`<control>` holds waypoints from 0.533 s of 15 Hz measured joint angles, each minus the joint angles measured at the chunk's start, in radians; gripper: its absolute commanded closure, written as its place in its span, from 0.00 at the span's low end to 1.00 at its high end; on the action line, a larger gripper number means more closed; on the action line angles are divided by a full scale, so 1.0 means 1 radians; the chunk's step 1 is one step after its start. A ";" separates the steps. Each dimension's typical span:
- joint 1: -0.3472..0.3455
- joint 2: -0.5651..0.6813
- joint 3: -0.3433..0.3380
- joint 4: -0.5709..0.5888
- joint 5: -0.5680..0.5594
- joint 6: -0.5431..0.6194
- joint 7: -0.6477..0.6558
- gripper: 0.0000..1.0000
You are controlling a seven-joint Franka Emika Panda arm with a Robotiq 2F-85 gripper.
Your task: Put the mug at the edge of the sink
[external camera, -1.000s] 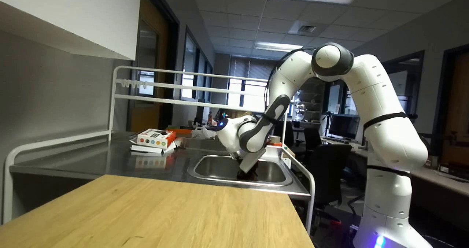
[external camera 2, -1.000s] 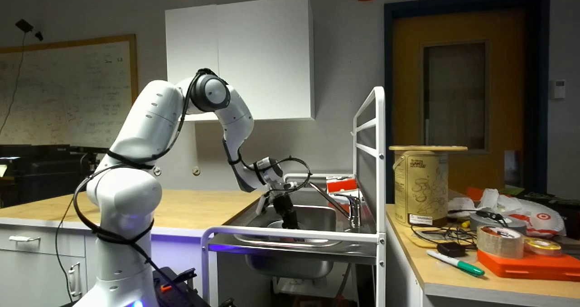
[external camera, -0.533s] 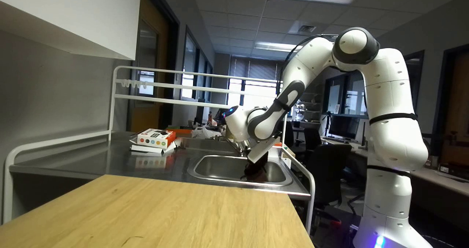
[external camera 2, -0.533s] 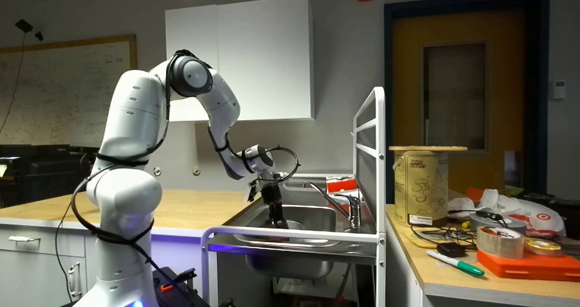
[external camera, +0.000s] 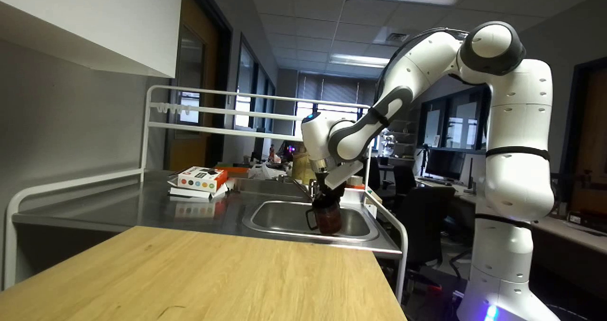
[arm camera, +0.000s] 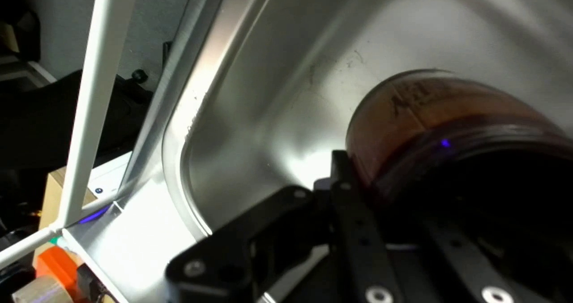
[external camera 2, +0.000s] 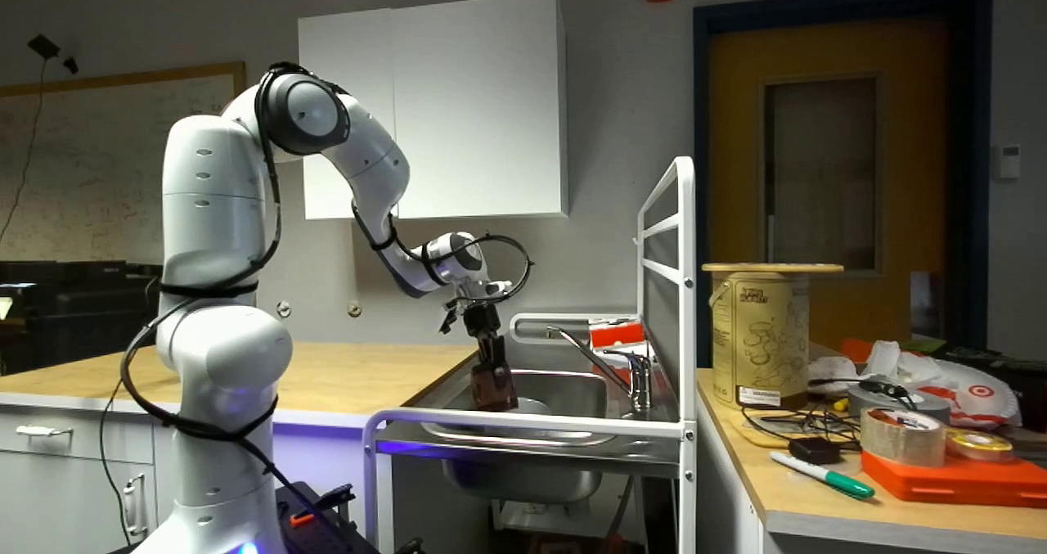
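The mug [external camera: 328, 219] is dark reddish-brown and see-through, with a black handle on its left in this exterior view. It also shows in an exterior view [external camera 2: 494, 387] and in the wrist view [arm camera: 416, 115]. My gripper [external camera: 329, 197] points down and is shut on the mug's upper part, holding it slightly tilted over the sink basin. In the wrist view one black fingertip presses against the mug's side; the other finger is lost in the dark. The steel sink's rim [external camera: 250, 219] surrounds the mug on all sides; the rim also shows in the wrist view [arm camera: 172, 142].
A faucet [external camera 2: 640, 382] stands behind the basin. White rack rails [external camera 2: 532, 421] run along the counter's sides. A pale rounded patch [external camera 2: 533, 407] shows in the basin. A white and red box [external camera: 199, 178] sits on the steel counter. A wooden table [external camera: 213, 273] adjoins it.
My arm has drawn back toward its base and risen. The gripper has lifted the mug up from low in the basin, so more of the mug now shows.
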 measured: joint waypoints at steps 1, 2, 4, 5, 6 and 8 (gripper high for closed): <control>0.000 -0.010 0.004 0.000 0.010 0.017 -0.021 0.91; 0.000 -0.018 0.009 0.000 0.020 0.032 -0.042 0.91; 0.001 -0.031 0.024 0.004 0.042 0.061 -0.092 0.91; 0.002 -0.036 0.033 0.007 0.052 0.071 -0.117 0.91; 0.004 -0.040 0.044 0.012 0.060 0.077 -0.142 0.91; 0.013 -0.045 0.068 0.023 0.074 0.083 -0.193 0.91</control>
